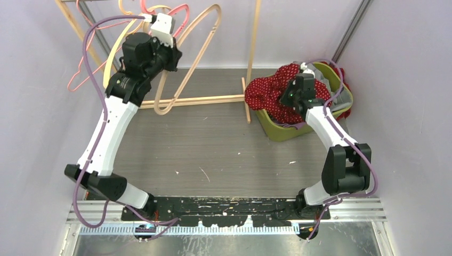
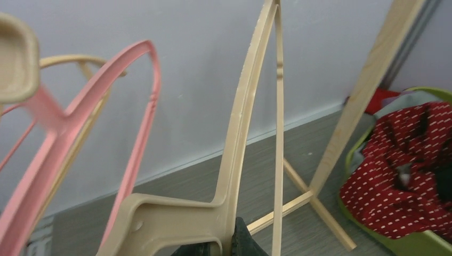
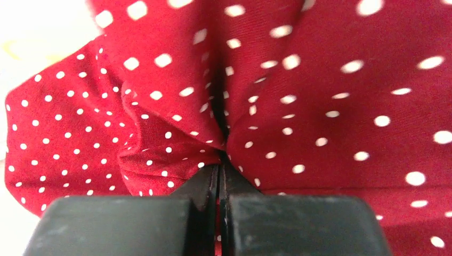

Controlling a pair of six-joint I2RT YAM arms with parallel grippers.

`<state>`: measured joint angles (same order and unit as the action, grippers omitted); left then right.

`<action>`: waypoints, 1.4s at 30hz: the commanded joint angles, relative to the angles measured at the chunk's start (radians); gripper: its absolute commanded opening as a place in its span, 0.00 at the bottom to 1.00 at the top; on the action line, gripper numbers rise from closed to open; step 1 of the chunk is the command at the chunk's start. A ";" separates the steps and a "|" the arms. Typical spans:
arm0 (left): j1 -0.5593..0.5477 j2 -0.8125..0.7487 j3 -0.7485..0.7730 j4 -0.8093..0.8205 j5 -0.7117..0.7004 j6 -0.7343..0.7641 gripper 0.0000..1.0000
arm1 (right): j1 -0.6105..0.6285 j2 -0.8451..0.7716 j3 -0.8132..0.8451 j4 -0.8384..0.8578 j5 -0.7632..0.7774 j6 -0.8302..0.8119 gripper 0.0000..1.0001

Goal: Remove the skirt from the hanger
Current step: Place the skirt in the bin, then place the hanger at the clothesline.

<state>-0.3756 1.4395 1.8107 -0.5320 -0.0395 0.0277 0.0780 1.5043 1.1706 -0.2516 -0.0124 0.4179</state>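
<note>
The red skirt with white dots (image 1: 269, 92) lies bunched in and over a green bin (image 1: 281, 132), off the hanger. My right gripper (image 1: 296, 89) is shut on a fold of the skirt (image 3: 277, 85), its jaws (image 3: 219, 172) closed tight with cloth between them. My left gripper (image 1: 171, 33) is raised at the back left and is shut on the middle of a beige hanger (image 1: 198, 41). In the left wrist view the hanger (image 2: 241, 133) stands bare, pinched between my dark fingertips (image 2: 226, 244). The skirt also shows there (image 2: 408, 160).
A pink hanger (image 2: 143, 106) and another beige one hang beside my left gripper. A wooden rack has an upright post (image 1: 253, 48) and a floor bar (image 1: 213, 100). The walls are close at the left, right and back. The bin holds other clothes.
</note>
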 commanded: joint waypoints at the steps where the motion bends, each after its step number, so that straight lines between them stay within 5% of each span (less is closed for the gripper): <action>1: 0.001 0.081 0.182 0.015 0.266 -0.034 0.00 | 0.029 -0.068 -0.108 0.147 -0.042 0.119 0.01; 4: 0.001 0.134 0.257 0.069 0.363 -0.071 0.00 | 0.029 -0.087 -0.159 0.193 -0.031 0.118 0.01; 27: 0.015 0.389 0.429 0.368 0.225 -0.127 0.00 | 0.028 -0.093 -0.093 0.232 -0.031 0.096 0.01; 35: 0.016 0.509 0.576 0.378 0.174 -0.132 0.00 | 0.028 -0.089 -0.088 0.238 -0.032 0.099 0.01; 42: 0.018 0.533 0.538 0.389 0.136 -0.106 0.00 | 0.029 -0.093 -0.079 0.227 -0.028 0.093 0.01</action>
<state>-0.3641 1.9694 2.3398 -0.2230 0.1360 -0.0929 0.1074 1.4525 1.0401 -0.0757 -0.0395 0.5045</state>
